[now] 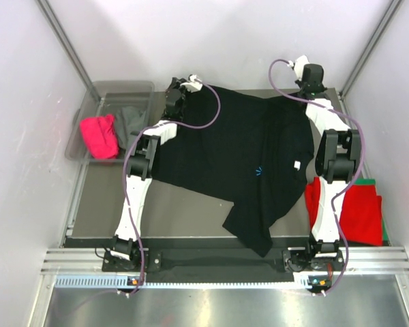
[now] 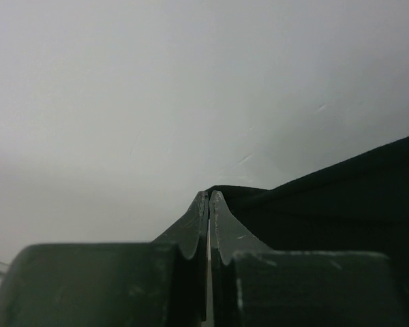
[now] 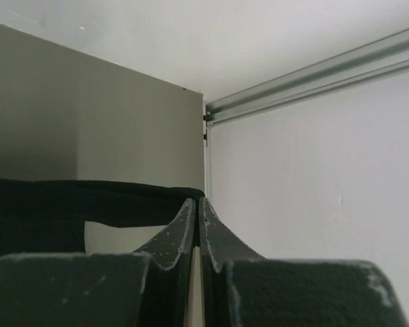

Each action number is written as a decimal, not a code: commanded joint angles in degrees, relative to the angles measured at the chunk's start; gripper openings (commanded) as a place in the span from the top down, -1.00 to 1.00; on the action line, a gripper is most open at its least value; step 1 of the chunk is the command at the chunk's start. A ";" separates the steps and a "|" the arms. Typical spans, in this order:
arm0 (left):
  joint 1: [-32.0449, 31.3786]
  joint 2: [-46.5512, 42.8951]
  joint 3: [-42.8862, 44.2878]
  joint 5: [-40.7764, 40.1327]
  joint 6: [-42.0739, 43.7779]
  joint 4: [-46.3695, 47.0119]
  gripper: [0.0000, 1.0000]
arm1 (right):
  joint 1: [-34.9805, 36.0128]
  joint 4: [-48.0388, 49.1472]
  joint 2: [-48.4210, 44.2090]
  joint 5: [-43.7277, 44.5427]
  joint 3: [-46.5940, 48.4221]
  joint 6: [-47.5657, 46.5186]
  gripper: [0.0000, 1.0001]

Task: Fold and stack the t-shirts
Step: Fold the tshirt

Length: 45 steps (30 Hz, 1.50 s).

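The large black t-shirt (image 1: 238, 157) with a tiny blue starburst mark (image 1: 260, 171) hangs stretched between both grippers above the table, its lower end trailing toward the front edge. My left gripper (image 1: 179, 88) is shut on its far left edge, with black cloth pinched at the tips in the left wrist view (image 2: 210, 193). My right gripper (image 1: 307, 85) is shut on its far right edge, as the right wrist view (image 3: 196, 200) shows. A red t-shirt (image 1: 358, 211) lies folded at the right front on a green one (image 1: 368, 181). Pink (image 1: 99, 136) and grey (image 1: 131, 122) shirts lie in the tub.
A translucent grey plastic tub (image 1: 123, 90) stands at the back left of the grey table (image 1: 184, 214). White walls and metal frame posts (image 1: 65, 41) close in on the left, back and right.
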 commanded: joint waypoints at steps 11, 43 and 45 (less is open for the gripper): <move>0.28 0.95 5.07 -0.37 1.73 7.45 1.00 | -3.06 2.37 -4.80 1.53 -1.17 0.35 1.00; 0.20 -22.16 -7.75 -2.04 -14.36 -34.12 1.00 | -2.09 -20.22 -33.44 -25.36 -22.61 22.15 1.00; 0.11 -23.65 -10.56 -2.30 -13.91 -32.72 1.00 | -2.09 -21.45 -35.12 -26.33 -23.93 22.94 1.00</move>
